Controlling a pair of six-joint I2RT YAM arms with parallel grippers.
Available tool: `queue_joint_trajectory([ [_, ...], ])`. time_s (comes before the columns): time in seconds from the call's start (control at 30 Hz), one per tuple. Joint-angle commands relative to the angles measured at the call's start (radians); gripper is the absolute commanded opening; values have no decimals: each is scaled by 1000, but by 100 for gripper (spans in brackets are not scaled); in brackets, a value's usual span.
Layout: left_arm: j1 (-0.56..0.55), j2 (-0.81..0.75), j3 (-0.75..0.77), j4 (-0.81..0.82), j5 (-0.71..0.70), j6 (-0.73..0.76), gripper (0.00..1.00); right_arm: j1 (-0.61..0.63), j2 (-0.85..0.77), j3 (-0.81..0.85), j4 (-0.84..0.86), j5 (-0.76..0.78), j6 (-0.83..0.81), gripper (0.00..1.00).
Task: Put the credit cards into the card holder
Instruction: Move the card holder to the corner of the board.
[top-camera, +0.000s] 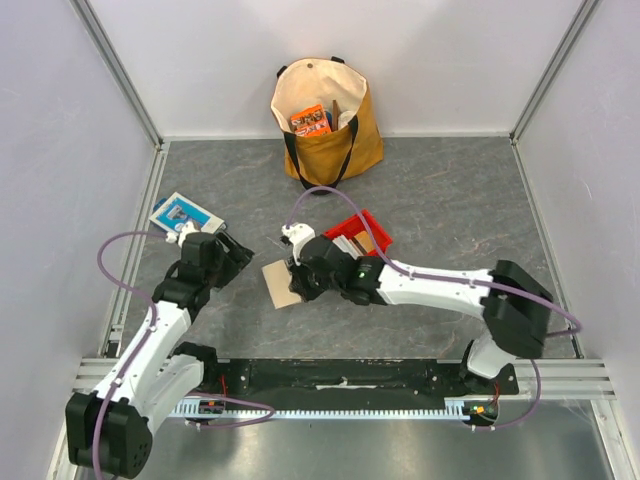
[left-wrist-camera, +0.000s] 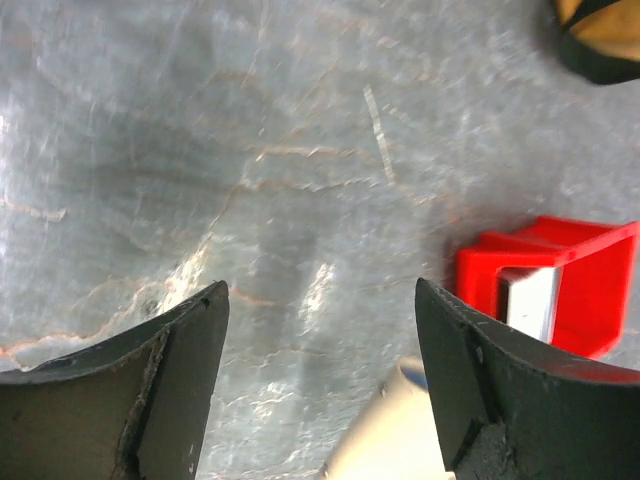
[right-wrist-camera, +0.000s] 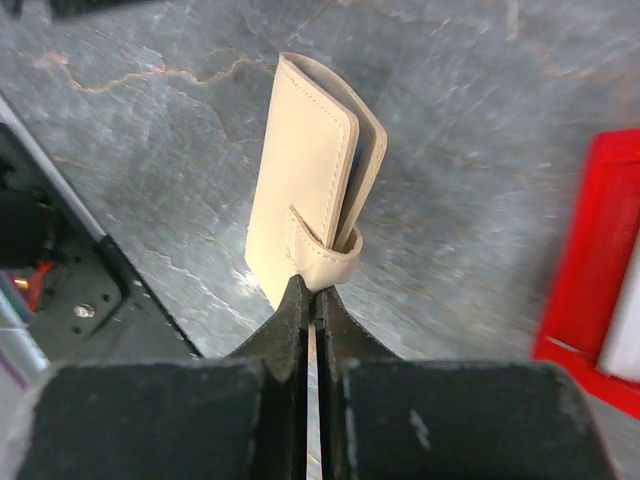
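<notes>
One beige leather-like folding card holder is held up near the centre of the overhead frame, above the grey stone-patterned table. One red plastic tray sits just to its upper right. The right gripper has its two fingers pressed together, tips gripping the holder's snap strap. The left gripper, centre-left, stands wide apart, holding nothing. Several credit cards stand in the tray.
</notes>
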Motion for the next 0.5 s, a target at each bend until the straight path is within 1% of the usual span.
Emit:
queue_joint_trajectory([
  [0.0,16,11,118,-76,-46,99,81,117,-88,54,-244,378,-266,0],
  [0.1,37,44,157,-87,-36,112,82,217,-39,75,-348,634,-331,0],
  [0.17,65,67,172,-84,-8,125,82,283,25,75,-364,809,-368,0],
  [0.27,120,104,181,-68,64,148,82,419,146,107,-384,1120,-415,0],
  [0.3,152,121,181,-65,108,156,82,455,183,124,-391,1191,-429,0],
  [0.33,175,129,177,-58,141,162,82,478,220,132,-384,1210,-466,0],
  [0.37,195,138,174,-50,167,168,82,504,255,140,-378,1205,-468,0],
  [0.4,227,140,166,-41,194,171,82,516,266,138,-370,1190,-462,0],
  [0.47,251,144,160,-30,233,188,82,558,265,112,-333,1129,-455,0],
])
